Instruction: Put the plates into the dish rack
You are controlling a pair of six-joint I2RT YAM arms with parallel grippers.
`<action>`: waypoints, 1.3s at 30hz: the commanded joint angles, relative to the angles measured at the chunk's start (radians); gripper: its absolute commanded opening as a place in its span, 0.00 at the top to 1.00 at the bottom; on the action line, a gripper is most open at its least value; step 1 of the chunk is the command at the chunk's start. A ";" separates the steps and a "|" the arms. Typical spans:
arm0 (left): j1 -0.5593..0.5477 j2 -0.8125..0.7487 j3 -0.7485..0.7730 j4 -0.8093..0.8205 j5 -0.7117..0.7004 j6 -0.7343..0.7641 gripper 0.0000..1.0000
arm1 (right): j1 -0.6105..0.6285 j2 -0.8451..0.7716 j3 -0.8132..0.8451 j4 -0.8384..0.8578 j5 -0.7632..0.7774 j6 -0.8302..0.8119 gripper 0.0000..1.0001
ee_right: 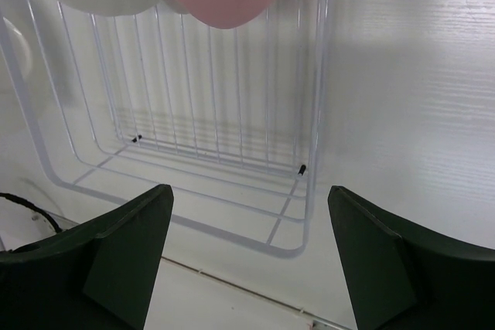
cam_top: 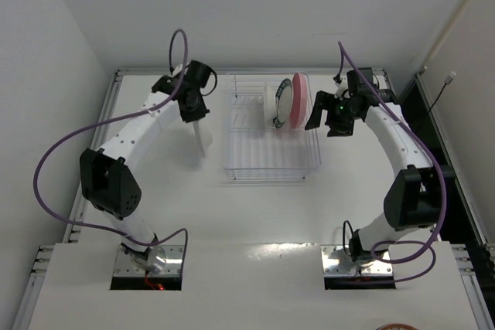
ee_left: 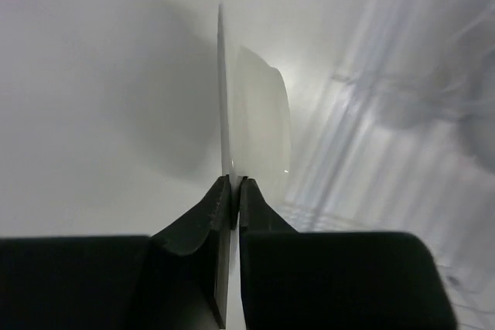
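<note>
We see free room in the near half of the dish rack (cam_top: pixel 267 161), where only bare wires stand. The far right part is full: the pink plate (cam_top: pixel 300 98) and the patterned plate (cam_top: pixel 284 106) stand there side by side. The right gripper (cam_top: pixel 327 122) hangs just beside the rack's right wall and blocks that side. The left gripper (cam_top: pixel 196 117) pinches a white plate (cam_top: pixel 203 141) on its edge, near the rack's left wall. The tabletop (cam_top: pixel 255 222) in front gives room to pass.

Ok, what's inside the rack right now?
Standing in the rack's far right part: the pink plate and, beside it, the patterned plate. Its near half looks bare. The gap between the two is covered.
</note>
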 commanded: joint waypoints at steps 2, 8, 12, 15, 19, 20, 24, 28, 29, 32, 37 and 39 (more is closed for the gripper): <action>0.023 -0.026 0.237 -0.057 -0.046 -0.012 1.00 | -0.014 -0.005 -0.015 0.024 -0.016 -0.003 0.21; 0.032 -0.012 0.381 -0.002 -0.046 -0.022 1.00 | -0.014 -0.005 -0.015 0.033 -0.025 -0.003 0.21; 0.041 -0.021 0.376 0.261 0.111 0.021 1.00 | -0.014 0.004 -0.015 0.033 -0.025 -0.003 0.21; 0.041 -0.007 0.367 0.464 0.303 0.055 1.00 | -0.014 0.004 -0.024 0.033 -0.025 -0.003 0.21; 0.041 0.099 0.451 0.504 0.470 0.077 1.00 | -0.023 0.004 -0.033 0.033 -0.025 -0.003 0.21; 0.041 0.117 0.460 0.504 0.493 0.086 1.00 | -0.023 0.004 -0.033 0.033 -0.025 -0.003 0.21; 0.041 0.176 0.450 0.539 0.595 0.115 1.00 | -0.032 0.004 -0.042 0.033 -0.016 -0.003 0.21; 0.041 0.205 0.418 0.540 0.627 0.139 1.00 | -0.032 0.004 -0.042 0.033 -0.016 -0.003 0.21; 0.041 0.214 0.405 0.540 0.627 0.139 1.00 | -0.032 0.004 -0.042 0.033 -0.016 -0.003 0.21; 0.041 0.226 0.395 0.540 0.627 0.139 1.00 | -0.042 0.004 -0.042 0.033 -0.016 -0.003 0.21; 0.041 0.246 0.384 0.520 0.606 0.139 1.00 | -0.042 0.004 -0.051 0.033 -0.016 -0.003 0.21; 0.020 0.257 0.384 0.510 0.584 0.149 1.00 | -0.042 0.004 -0.051 0.033 -0.016 -0.003 0.21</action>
